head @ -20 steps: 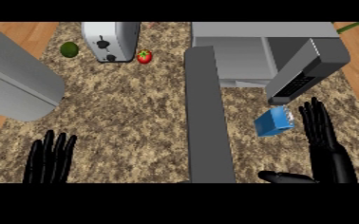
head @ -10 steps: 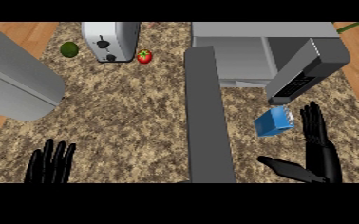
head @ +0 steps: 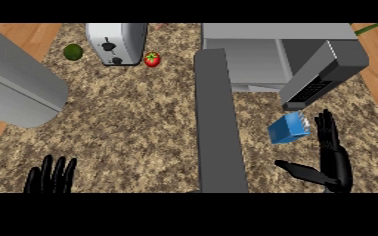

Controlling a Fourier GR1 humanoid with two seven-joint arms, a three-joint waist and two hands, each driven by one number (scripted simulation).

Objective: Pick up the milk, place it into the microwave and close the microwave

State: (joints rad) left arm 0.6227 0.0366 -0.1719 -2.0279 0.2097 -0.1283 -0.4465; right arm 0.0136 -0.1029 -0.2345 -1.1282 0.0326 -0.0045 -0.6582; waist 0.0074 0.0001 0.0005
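The milk (head: 289, 129), a small blue carton, stands on the speckled bench (head: 133, 120) just in front of the microwave (head: 275, 31). It is not inside the microwave, whose pale cavity shows open behind it. The right robot hand (head: 337, 168) is beside the carton on its right, released, with fingers straight and pointing away from the robot and the thumb stretched out to the left below the carton. It is close to the milk but grasps nothing, and I cannot tell whether the fingertips touch it. A tilted grey piece with a dark buttoned face (head: 322, 77) hangs over the bench just above the milk. A long dark grey slab (head: 218, 130) runs from the microwave's left front corner down the middle of the bench. The left robot hand (head: 52, 178) rests open at the lower left edge, fingers up, well apart from everything. Farther back on the left stand a toaster (head: 117, 42), a small red fruit (head: 152, 59) just to its right and a green fruit (head: 72, 51) to its left.
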